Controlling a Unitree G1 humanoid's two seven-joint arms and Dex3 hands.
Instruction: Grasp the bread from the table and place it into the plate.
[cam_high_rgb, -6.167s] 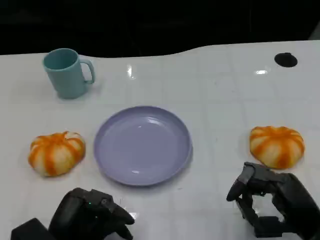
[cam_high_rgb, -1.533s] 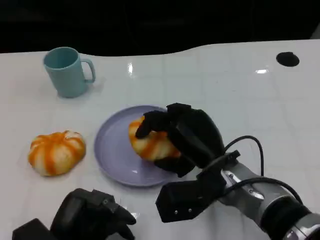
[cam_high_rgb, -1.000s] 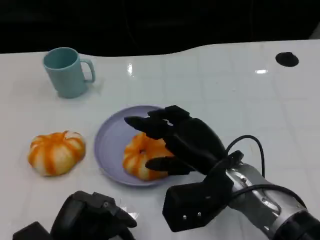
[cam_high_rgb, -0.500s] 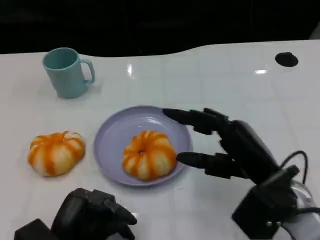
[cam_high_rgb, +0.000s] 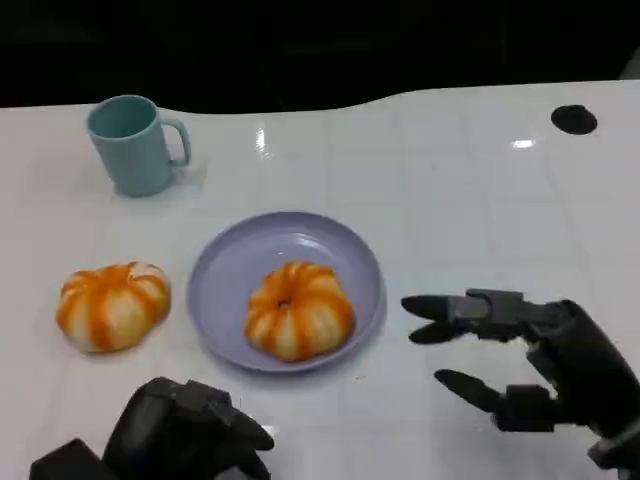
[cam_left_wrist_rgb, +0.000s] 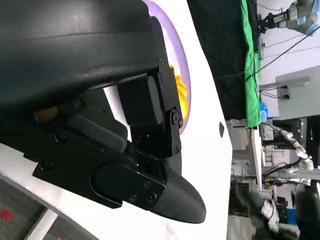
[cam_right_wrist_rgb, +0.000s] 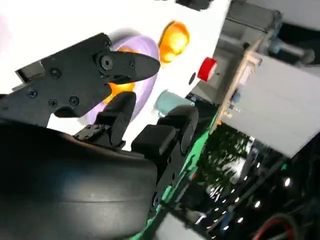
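My right hand (cam_high_rgb: 545, 365) is open and holds nothing. It hangs over the shiny white table (cam_high_rgb: 470, 180), beside the plate (cam_high_rgb: 225, 290). One bread (cam_high_rgb: 298, 309) sits in the plate. The room behind is dark.

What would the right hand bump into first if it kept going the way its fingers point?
Probably the plate: the right hand points its spread fingers at its near rim, with the bread just beyond. Height above the table is unclear.

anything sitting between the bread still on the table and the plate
Nothing visible does. The bread on the table lies just left of the plate with bare table between; another bread already sits inside.
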